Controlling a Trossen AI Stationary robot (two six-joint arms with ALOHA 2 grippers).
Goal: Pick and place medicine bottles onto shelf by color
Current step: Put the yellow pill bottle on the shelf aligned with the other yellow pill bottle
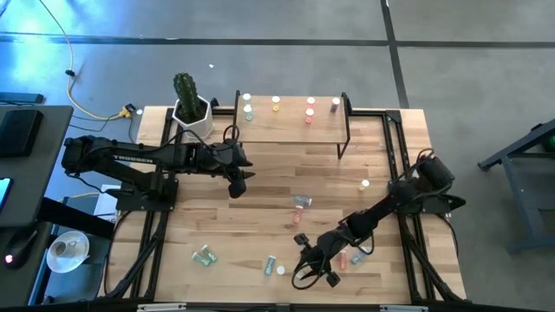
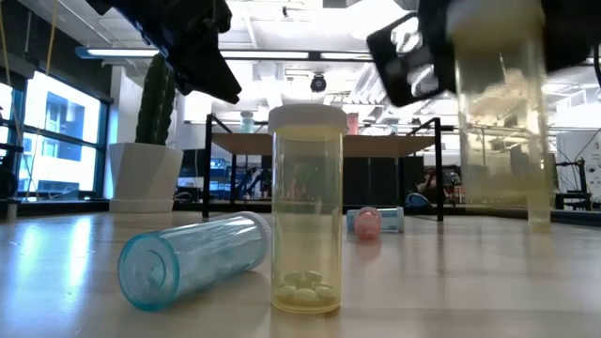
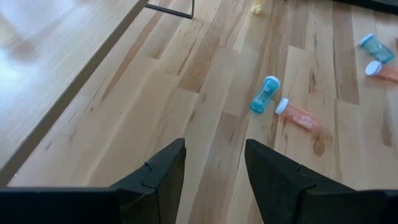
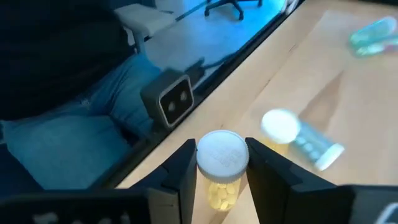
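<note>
Yellow and white-capped, the medicine bottle sat between the fingers of the right gripper, which pressed its sides just below the cap. The grip looked closed on it, high up, probably so the bottle would stay upright for standing on the shelf. In the high view this gripper was at the near edge of the table, a little right of centre, with the arm stretched diagonally back toward the right side.

Other bottles lay scattered close by: a teal one on its side and a yellow one standing beside it near the front edge, a pink one and a pale one just right of the gripper, and a teal and pink pair in the middle of the table. On the shelf at the far edge, several bottles stood in a row, seemingly grouped by colour, with a yellow one left of centre.

The left gripper hovered over bare wood left of centre, near the shelf's front, its fingers parted and empty.

The front edge was very near the held bottle, so a lift straight up seemed safest. Beyond that, the middle of the table offered open room toward the shelf, though the left arm and the central pair narrowed the route.
</note>
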